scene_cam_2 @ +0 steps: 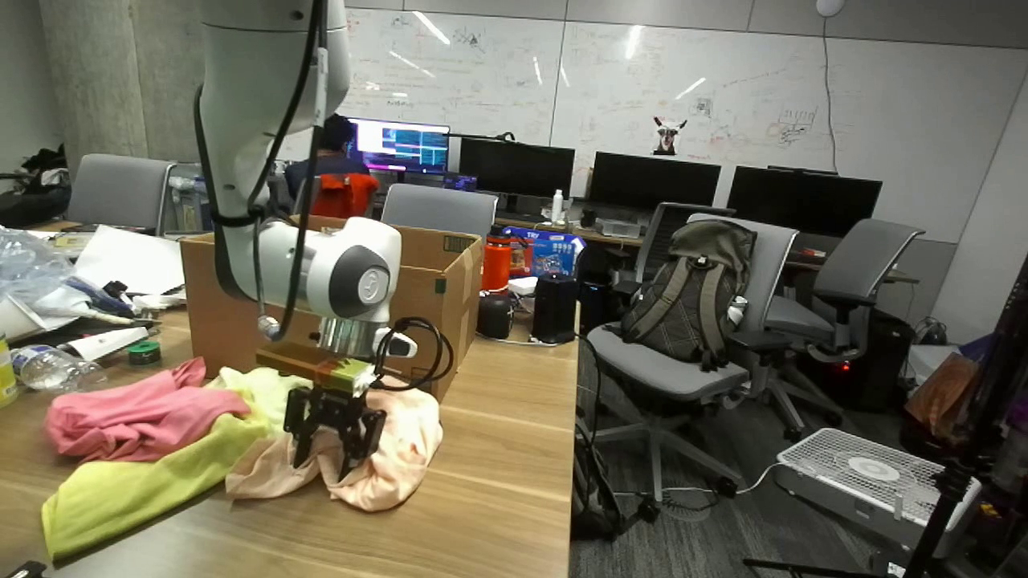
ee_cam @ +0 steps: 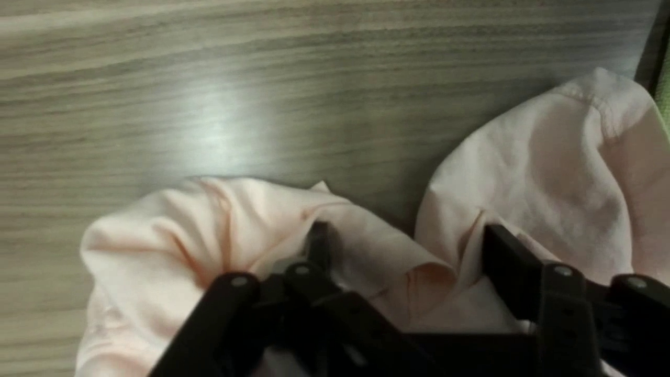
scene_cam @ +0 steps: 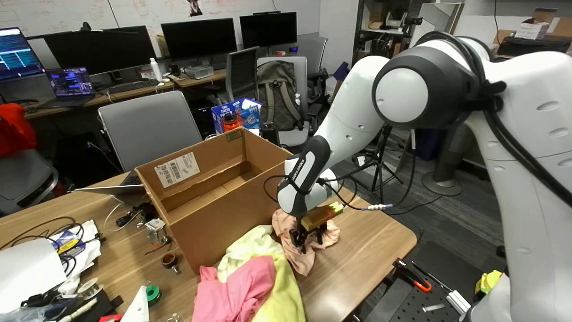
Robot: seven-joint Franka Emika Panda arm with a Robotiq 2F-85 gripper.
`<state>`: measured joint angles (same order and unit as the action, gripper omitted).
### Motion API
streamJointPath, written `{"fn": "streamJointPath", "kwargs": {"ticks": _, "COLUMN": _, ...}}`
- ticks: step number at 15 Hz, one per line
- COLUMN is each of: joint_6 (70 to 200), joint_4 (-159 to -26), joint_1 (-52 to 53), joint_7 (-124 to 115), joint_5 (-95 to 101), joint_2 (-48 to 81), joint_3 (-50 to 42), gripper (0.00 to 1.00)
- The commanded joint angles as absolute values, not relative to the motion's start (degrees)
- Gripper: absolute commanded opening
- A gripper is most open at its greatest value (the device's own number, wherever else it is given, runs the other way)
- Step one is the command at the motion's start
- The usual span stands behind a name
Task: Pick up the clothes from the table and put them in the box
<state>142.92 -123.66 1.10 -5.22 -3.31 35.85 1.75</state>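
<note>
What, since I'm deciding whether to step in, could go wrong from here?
The pincer stands open around folds of a crumpled peach fabric garment; it might pinch only a loose fold and lose it on lifting.
A crumpled yellow fabric garment lies against the peach one, so it may get dragged along.
The rectangular brown cardboard box rises beside them; hanging cloth could snag on it if lifted too low.

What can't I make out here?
Peach garment: what kind, hidden by its folds, all views.
Box: part of inside, hidden by near wall, both exterior views.
Label: print too small, in an exterior view.
Arm: foot cut off by bottom edge, in an exterior view.
</note>
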Motion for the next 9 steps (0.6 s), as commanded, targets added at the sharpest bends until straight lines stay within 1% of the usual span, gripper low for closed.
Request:
{"fn": "streamJointPath", "kwargs": {"ticks": 1, "joint_6": 142.0, "joint_4": -122.5, "joint_1": 0.1, "joint_7": -3.5, "joint_5": -4.6, "joint_2": 35.4, "joint_3": 2.3, "gripper": 0.46}}
{"fn": "streamJointPath", "kwargs": {"ticks": 2, "joint_6": 142.1, "joint_4": -122.4, "joint_1": 0.1, "joint_7": -3.6, "joint_5": -4.6, "joint_2": 35.3, "joint_3": 2.3, "gripper": 0.39}}
{"fn": "streamJointPath", "kwargs": {"ticks": 3, "joint_6": 142.2, "joint_4": -122.5, "joint_1": 0.0, "joint_7": -3.6, "joint_5": -4.6, "joint_2": 35.3, "joint_3": 2.3, "gripper": 0.3}}
{"fn": "streamJointPath", "kwargs": {"ticks": 7, "joint_6": 142.9, "joint_4": -122.9, "joint_1": 0.0, "joint_7": -3.9, "joint_5": -4.7, "joint_2": 34.6, "joint_3": 2.3, "gripper": 0.01}}
{"fn": "streamJointPath", "kwargs": {"ticks": 9, "joint_6": 143.3, "joint_4": -123.3, "joint_1": 0.2, "joint_7": -4.3, "joint_5": -4.8, "joint_2": 34.1, "joint_3": 2.2, "gripper": 0.0}}
